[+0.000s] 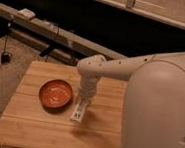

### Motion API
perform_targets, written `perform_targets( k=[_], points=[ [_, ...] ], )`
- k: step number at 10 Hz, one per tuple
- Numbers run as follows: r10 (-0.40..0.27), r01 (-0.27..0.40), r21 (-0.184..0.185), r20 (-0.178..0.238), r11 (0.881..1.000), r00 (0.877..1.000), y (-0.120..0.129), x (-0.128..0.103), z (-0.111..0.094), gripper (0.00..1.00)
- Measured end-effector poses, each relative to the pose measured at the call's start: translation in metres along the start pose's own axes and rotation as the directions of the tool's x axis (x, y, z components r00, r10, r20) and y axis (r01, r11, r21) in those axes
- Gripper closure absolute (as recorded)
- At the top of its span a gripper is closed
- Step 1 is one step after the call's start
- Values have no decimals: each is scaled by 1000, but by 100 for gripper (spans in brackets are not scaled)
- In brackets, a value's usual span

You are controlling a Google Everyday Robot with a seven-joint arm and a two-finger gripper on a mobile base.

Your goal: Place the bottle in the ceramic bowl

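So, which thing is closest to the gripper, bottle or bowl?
The bottle: the gripper is right at its upper end; the ceramic bowl sits further aside.

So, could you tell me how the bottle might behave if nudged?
The bottle looks slim and rounded, so it may roll. It appears plastic, so probably light. The end effector is at its upper end, beside the ceramic bowl.

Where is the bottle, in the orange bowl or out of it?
Out. The bottle is beside the ceramic bowl, over the wooden table, right below the gripper; nothing sits in the bowl.
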Motion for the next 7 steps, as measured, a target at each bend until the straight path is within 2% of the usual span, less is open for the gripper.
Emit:
perform_targets(
  k=[2,3,5,6,7],
  points=[
    [-70,70,4,3,998,998,29,-19,-3,100],
    [-119,119,6,6,993,993,49,-30,-6,100],
    [-189,189,10,12,982,982,74,-46,-14,100],
    [-225,225,17,16,974,974,88,-57,-20,100],
    [-277,277,24,21,961,961,110,-69,-26,100]
  ],
)
